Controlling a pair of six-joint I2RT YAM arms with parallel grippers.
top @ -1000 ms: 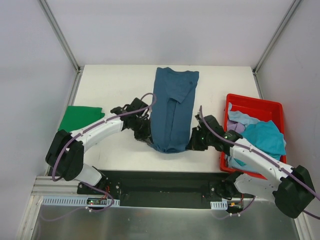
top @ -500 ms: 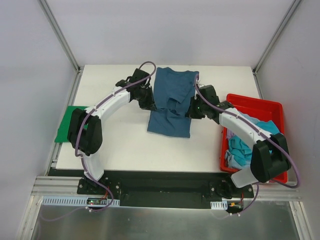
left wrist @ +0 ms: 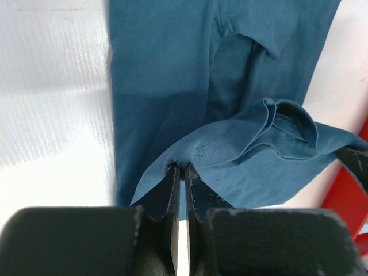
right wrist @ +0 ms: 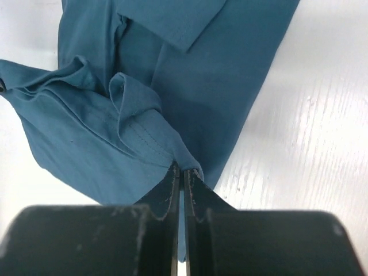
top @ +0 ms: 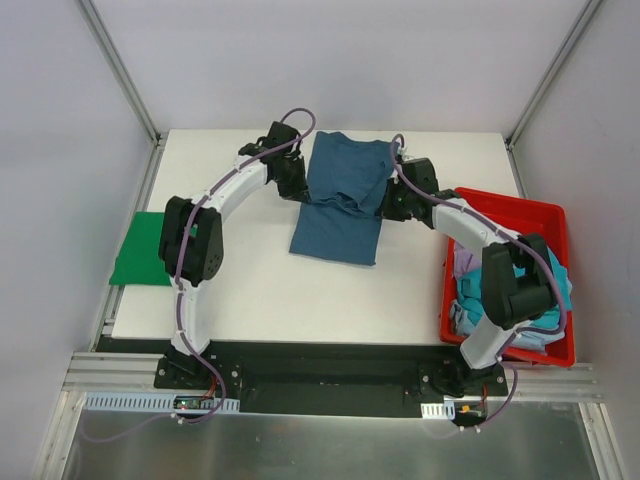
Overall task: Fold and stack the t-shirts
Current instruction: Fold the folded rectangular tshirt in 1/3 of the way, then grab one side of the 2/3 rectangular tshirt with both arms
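One tee looks done: the green t-shirt (top: pixel 145 250) lies folded flat at the left edge of the table (top: pixel 250 290). Dark teal-blue t-shirt (top: pixel 338 225) at mid-table, a narrow lengthwise strip of soft matte cotton, stitched hem bunched and raised. Left gripper (left wrist: pixel 183 171) and right gripper (right wrist: pixel 183 172) each clamped tight on a hem corner, one either side. Crosswise fold unfinished, stacking too. More crumpled tees (top: pixel 466 298) wait in the red bin (top: pixel 510 203), right.

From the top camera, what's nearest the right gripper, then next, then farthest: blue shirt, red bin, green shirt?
1. Blue shirt: pinched in the right gripper.
2. Red bin: off to its right.
3. Green shirt: far over on the left side.
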